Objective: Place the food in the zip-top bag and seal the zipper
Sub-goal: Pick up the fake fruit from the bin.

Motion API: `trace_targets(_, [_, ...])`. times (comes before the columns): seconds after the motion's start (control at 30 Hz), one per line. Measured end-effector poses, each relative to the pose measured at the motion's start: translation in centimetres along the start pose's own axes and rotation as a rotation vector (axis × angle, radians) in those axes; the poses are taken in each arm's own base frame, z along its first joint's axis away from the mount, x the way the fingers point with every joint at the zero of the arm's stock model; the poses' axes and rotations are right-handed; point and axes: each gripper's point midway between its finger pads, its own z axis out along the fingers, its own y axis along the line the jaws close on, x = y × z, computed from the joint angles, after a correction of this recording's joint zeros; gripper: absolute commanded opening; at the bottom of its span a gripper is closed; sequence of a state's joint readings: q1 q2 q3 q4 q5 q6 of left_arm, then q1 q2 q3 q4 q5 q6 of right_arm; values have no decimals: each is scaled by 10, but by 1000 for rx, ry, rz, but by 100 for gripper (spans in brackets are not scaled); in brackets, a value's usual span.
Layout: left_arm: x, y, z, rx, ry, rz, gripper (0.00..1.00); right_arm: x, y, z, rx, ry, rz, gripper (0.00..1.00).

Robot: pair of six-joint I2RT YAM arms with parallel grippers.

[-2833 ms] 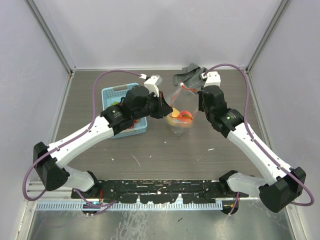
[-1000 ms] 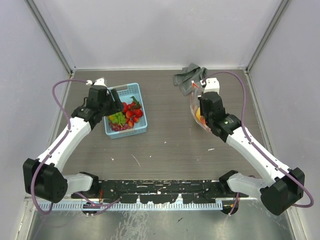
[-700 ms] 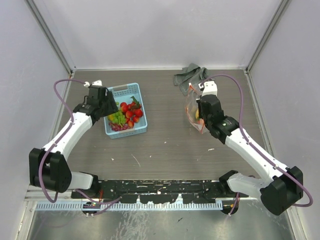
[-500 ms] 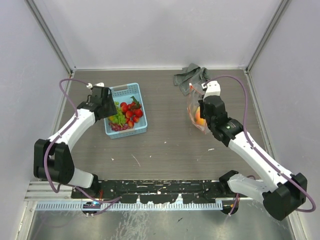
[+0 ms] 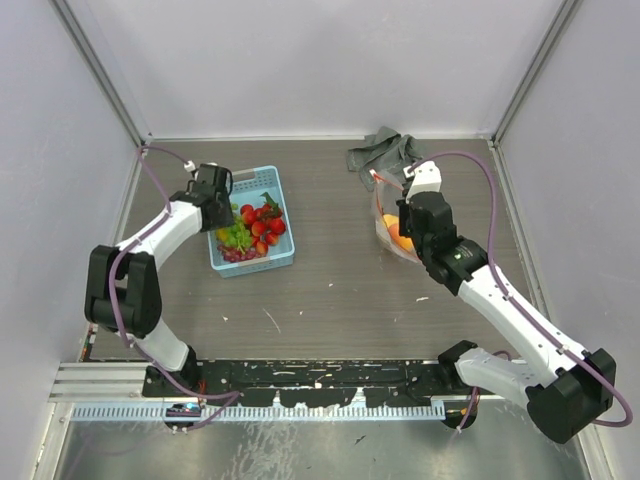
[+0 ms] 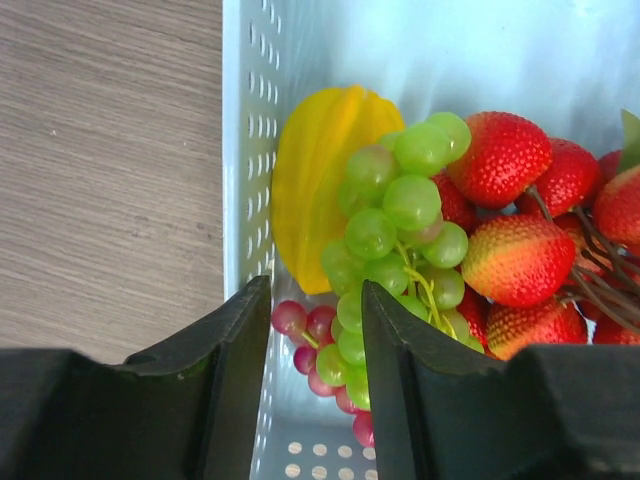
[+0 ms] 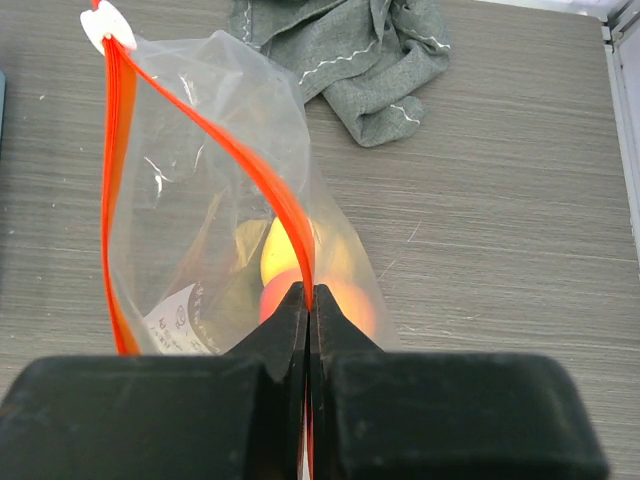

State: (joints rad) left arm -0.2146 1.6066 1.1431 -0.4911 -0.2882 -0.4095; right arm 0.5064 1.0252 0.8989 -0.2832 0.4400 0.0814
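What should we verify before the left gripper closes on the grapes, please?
1. Left gripper open: ok, jaws apart.
2. Grapes between its jaws: ok, the purple end.
3. Basket wall clear of the jaws: cannot tell; it is very close.
4. Right gripper shut on zipper: ok.
5. Bag mouth open: ok, strips apart.

1. The table (image 7: 500, 230) looks like matt grey wood grain.
2. The basket (image 6: 245, 120) is smooth, pale blue perforated plastic.
3. The grapes (image 6: 395, 215) are glossy; the strawberries (image 6: 505, 160) are shiny and dimpled.
4. The zip-top bag (image 7: 200, 140) is thin, clear, crinkled plastic film.
5. The cloth (image 7: 370, 60) is soft, matt grey fabric with pale stitching.
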Motion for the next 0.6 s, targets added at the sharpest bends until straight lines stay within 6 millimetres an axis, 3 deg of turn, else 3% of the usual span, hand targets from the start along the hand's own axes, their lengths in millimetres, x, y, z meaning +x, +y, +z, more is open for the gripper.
trace_targets(0.3, [2, -5, 31, -30, 49, 22, 55, 4, 2, 3, -7, 9, -4, 0])
trace_targets(0.6, [6, -14, 38, 7, 69, 19, 66, 8, 5, 8, -11, 22, -11, 0])
